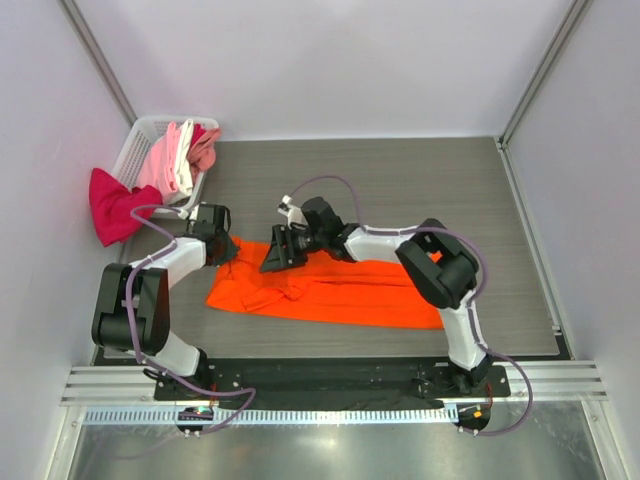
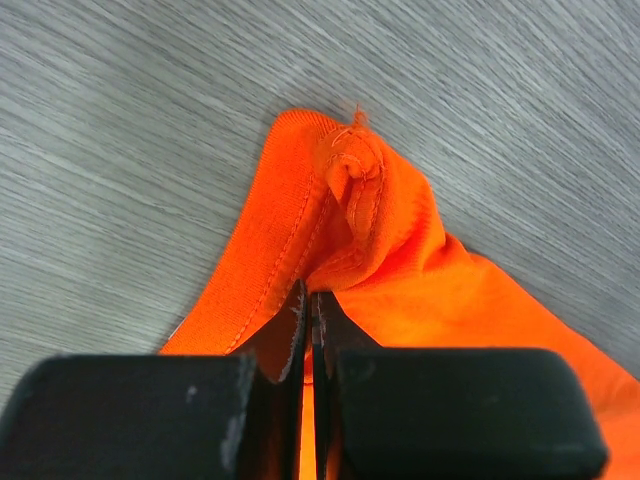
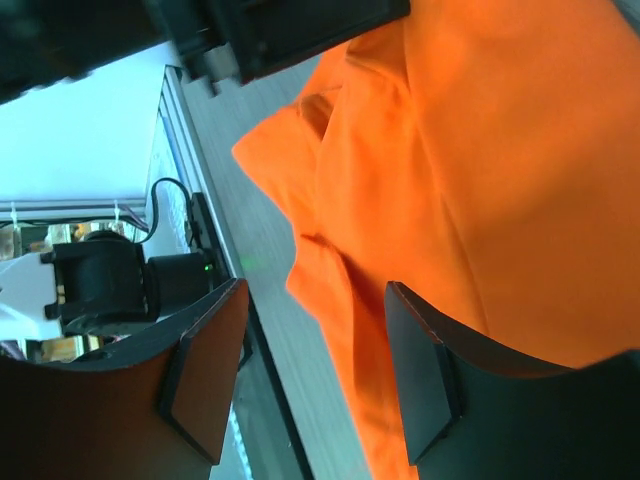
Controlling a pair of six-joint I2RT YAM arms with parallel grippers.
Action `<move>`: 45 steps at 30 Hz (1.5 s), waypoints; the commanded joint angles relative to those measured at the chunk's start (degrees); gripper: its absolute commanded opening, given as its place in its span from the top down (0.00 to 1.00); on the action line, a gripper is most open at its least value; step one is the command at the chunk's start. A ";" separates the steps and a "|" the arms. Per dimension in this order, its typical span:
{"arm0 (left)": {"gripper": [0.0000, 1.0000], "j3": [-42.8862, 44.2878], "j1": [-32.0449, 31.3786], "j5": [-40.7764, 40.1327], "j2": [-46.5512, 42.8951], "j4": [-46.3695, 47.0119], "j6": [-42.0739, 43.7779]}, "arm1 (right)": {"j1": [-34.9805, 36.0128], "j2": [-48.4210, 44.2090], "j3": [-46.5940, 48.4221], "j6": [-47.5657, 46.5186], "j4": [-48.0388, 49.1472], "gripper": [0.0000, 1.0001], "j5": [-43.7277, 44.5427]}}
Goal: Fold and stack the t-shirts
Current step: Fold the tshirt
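Only the wrist views show my left gripper [image 2: 308, 312] clamping the orange t-shirt [image 2: 400, 250] and my right gripper [image 3: 315, 300] agape. A grey table [image 1: 420, 180] lies beneath.

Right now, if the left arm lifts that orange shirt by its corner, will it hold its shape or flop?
Likely floppy: the orange t-shirt lies creased flat on the table, and its corner bunches where the left gripper pinches it. Thin cloth, so probably light; the rest should hang and trail.
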 commanded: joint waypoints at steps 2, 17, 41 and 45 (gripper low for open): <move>1.00 2.01 0.41 -0.04 0.32 1.39 1.11 | 1.89 6.40 6.96 2.83 2.36 0.37 -3.46; 1.00 3.15 1.29 -0.21 2.61 1.30 1.29 | 6.64 -11.59 -28.61 13.03 25.04 0.36 -7.69; 1.00 2.27 1.20 -0.65 1.20 1.04 1.73 | 6.73 -1.95 -4.38 5.11 6.22 0.38 10.59; 1.00 2.89 1.29 -0.48 2.96 1.12 1.81 | 6.73 4.38 -1.21 7.65 9.03 0.38 7.35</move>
